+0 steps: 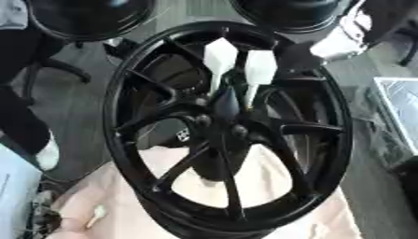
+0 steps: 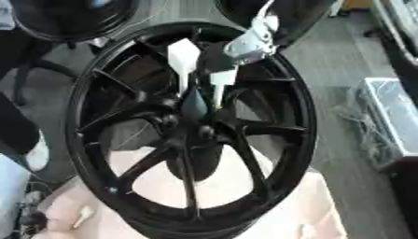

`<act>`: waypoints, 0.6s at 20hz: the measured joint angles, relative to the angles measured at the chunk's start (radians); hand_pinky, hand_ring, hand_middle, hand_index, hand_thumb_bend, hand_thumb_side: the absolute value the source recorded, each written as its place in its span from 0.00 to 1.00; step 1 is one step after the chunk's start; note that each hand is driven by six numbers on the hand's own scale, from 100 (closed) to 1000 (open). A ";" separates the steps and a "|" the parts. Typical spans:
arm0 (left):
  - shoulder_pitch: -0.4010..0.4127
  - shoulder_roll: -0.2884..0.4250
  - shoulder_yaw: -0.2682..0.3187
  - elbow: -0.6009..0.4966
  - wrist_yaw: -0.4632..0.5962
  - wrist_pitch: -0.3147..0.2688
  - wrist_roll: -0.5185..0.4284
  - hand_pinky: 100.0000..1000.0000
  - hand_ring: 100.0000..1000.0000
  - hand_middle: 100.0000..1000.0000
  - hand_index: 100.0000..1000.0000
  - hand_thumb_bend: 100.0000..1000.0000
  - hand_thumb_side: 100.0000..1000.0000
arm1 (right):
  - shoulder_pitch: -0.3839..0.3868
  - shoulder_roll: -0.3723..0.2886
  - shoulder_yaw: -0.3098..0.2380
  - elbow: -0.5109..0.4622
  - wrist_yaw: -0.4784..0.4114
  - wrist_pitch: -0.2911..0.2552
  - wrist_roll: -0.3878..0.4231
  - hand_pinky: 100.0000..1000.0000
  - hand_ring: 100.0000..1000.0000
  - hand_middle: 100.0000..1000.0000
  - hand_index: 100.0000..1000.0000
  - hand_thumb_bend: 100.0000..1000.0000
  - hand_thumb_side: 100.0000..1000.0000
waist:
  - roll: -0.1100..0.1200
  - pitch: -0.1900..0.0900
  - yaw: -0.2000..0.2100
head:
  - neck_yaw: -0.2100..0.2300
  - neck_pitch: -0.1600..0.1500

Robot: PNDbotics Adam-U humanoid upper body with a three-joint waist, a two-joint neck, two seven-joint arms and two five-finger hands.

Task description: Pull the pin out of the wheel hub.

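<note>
Black wheel hub (image 1: 228, 135) facing up above a pale pink cloth (image 1: 90, 196), lower rim cut off, a small unreadable white mark showing low on its centre; two white pins (image 1: 219, 58) sitting in the hub, the right hand (image 2: 245, 44) reaching beside them, finger state indiscernible.

No readable text, label or number shows anywhere, not even on the wheel hub (image 1: 225, 130).

A workshop: spare black wheel rims (image 1: 90, 18) on grey floor (image 1: 81, 98), office-chair base (image 1: 57, 70).
</note>
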 measured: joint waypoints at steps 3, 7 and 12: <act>-0.001 0.000 0.000 0.000 0.000 0.000 0.000 0.77 0.82 0.80 0.85 0.09 0.70 | 0.008 0.010 0.013 0.013 0.031 -0.008 0.020 0.87 0.79 0.74 0.89 0.52 0.31 | 0.000 0.004 0.002 | 0.000 0.000; -0.002 0.000 0.000 0.000 0.000 0.001 -0.001 0.77 0.82 0.79 0.84 0.09 0.70 | 0.014 0.028 0.033 0.041 0.073 -0.022 0.044 0.87 0.79 0.74 0.89 0.50 0.29 | 0.000 0.004 0.007 | 0.000 0.000; -0.006 0.000 0.000 0.000 0.000 0.003 -0.004 0.77 0.82 0.79 0.84 0.09 0.70 | 0.026 0.044 0.042 0.082 0.127 -0.031 0.051 0.86 0.78 0.73 0.87 0.49 0.27 | 0.000 0.007 0.008 | -0.002 0.000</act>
